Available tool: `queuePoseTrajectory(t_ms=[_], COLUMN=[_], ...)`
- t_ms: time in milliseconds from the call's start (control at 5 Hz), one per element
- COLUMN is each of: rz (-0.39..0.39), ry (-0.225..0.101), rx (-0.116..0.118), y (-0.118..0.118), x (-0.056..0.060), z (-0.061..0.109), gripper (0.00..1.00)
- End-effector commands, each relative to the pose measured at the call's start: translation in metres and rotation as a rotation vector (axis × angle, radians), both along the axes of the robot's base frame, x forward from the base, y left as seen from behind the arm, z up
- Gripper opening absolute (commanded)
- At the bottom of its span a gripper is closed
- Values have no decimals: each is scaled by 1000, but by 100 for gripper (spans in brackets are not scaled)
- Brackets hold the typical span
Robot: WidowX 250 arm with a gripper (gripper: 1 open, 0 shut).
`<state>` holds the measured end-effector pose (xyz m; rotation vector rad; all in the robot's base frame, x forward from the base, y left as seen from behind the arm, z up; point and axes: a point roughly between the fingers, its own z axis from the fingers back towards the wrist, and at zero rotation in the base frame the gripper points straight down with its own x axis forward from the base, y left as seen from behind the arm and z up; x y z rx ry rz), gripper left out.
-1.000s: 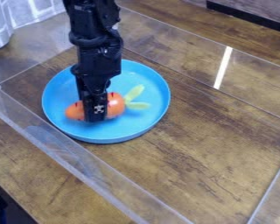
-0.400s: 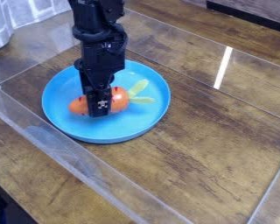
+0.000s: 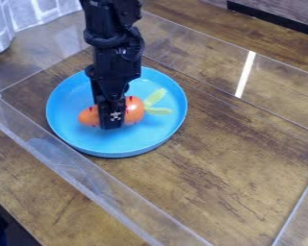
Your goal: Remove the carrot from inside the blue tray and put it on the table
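The carrot is seen lying on its side inside the blue tray, a little left of the tray's middle, with its pale green top pointing right toward the far rim. The gripper is pointed straight down over the orange body, and its jaws are closed on the carrot across its width; the orange shows on both sides of the dark fingers. The tray rests on the table, toward the left and far part of the wood surface, with bare planks to the right and at the near side.

Several failures can be expected from here. The carrot is short and rounded, so it could be squeezed out sideways if the hold sits off its middle. Whether the fingertips touch the tray floor cannot be told; if they press on it, the light dish may be dragged or tipped when the arm is raised. If the lift is kept too low, the carrot or its leafy top may be caught on the raised rim and knocked loose. On release, a roll across the glossy wood is possible.
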<state>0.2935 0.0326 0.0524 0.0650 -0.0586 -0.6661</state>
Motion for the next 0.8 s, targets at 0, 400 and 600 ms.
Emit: queuePoseTrajectory(t_ms=[0, 400, 600], rz=[-35, -52, -59], ry=[-85, -92, -94], rx=[16, 29, 35], y=[-7, -11, -13], x=[11, 12, 12], z=[23, 25, 25], gripper=[0, 0, 0])
